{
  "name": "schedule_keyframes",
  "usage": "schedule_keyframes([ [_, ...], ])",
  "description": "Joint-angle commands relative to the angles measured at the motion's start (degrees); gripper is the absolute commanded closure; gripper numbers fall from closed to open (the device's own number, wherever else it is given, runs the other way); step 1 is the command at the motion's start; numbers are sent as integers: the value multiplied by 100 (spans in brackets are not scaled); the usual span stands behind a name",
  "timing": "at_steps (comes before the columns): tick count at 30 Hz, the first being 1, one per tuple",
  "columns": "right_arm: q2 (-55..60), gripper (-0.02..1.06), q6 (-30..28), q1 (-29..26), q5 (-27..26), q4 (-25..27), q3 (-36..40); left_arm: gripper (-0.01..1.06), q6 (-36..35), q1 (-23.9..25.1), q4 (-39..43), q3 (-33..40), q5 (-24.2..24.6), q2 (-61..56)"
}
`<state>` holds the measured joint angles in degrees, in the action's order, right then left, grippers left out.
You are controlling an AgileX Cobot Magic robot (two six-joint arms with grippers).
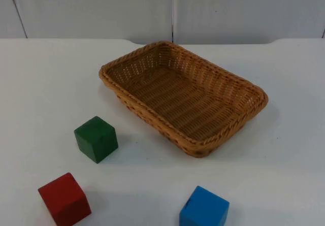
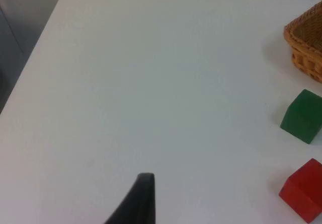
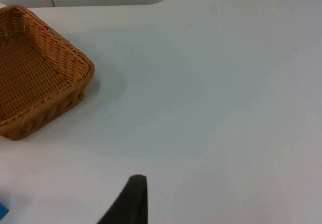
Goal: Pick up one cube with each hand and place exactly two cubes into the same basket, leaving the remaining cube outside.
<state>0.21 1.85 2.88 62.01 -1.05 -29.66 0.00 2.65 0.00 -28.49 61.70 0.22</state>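
Basket (image 1: 203, 143): we see it empty at the centre of the top view, set at an angle on the table (image 1: 45, 78), upper right of the cubes.
Green cube (image 1: 96, 138): left of centre, just off the basket's near-left side, not touching it.
Red cube (image 1: 64, 198): lower left of the top view, below the green one and apart from it.
Blue cube (image 1: 203, 208): bottom edge, right of centre, well apart from the red one.
Left gripper (image 2: 143, 196): over bare table beside the green and red cubes; we cannot tell how its fingers stand.
Right gripper (image 3: 133, 199): over bare table near the basket's corner; again, we cannot tell.
Wall (image 1: 101, 7): grey, behind the table.
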Motion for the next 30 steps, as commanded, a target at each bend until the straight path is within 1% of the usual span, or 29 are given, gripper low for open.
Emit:
schedule_keyframes([
  [1, 87, -1, -13, -46, -95, 16, -39, 0, 0, 17, -80, 22, -12, -22],
  [9, 497, -1, -36, -34, -393, 15, -351, 0, -46, 17, -115, 11, -23, -22],
  [17, 838, -1, -36, -34, -490, 15, -610, 0, -46, 17, -129, -134, -108, -22],
  [21, 1041, -1, -36, -34, -685, 15, -713, 0, -46, 17, -144, -254, -108, 290],
  [25, 1290, -1, -36, -34, -740, 27, -836, 0, -46, 17, -172, -366, -198, 556],
  [30, 1691, -1, -36, -34, -779, 27, -1041, 0, -46, 17, -529, -488, -402, 861],
])
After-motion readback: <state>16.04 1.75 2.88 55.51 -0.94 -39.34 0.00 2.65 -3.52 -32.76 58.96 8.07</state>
